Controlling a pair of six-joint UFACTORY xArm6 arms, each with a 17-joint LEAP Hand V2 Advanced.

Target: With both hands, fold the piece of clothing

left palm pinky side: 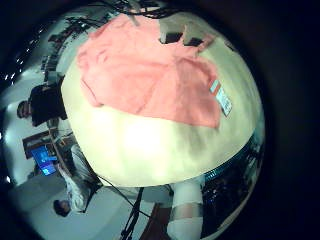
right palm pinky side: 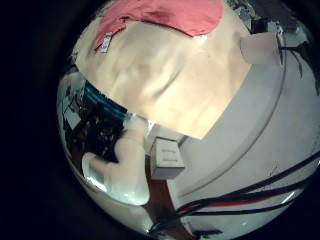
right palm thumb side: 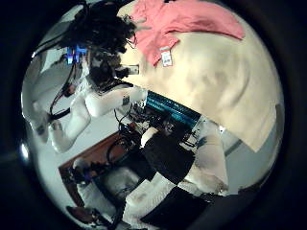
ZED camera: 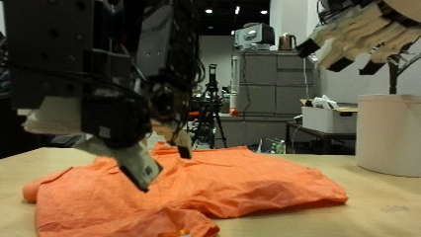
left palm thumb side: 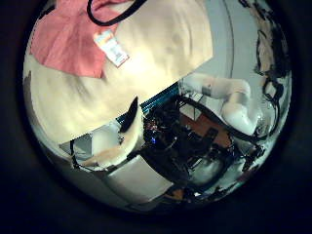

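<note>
Outside view: orange garment [ZED camera: 223,183] lying spread and rumpled on the tan surface [ZED camera: 376,212], one edge turned under at the near side. White tag [left palm pinky side: 220,97] showing at one hem of the garment, near the surface's edge.

Around: tall white tub [ZED camera: 389,133] standing at the far side of the surface, on the right hand's side, well apart from the garment; contents not visible. Grey cabinet [ZED camera: 263,94] and an open box [ZED camera: 322,117] behind, off the surface; what the box holds cannot be told. Nothing lying on the garment other than the left hand's fingers.

Left hand [ZED camera: 131,99]: large in the foreground, over the garment's middle, hiding part of the cloth behind it. Fingers [ZED camera: 139,166] straight and pointing down, spread narrow, the tips at the cloth; real contact cannot be told for sure. No cloth curled into them.

Right hand [ZED camera: 362,35]: raised high above the surface, over the tub's side, well apart from the garment. Fingers close together, slightly bent, holding nothing.

Left little finger side palm view: garment fills much of the surface below that palm. Right palm views: garment seen only at the far end of the surface
</note>
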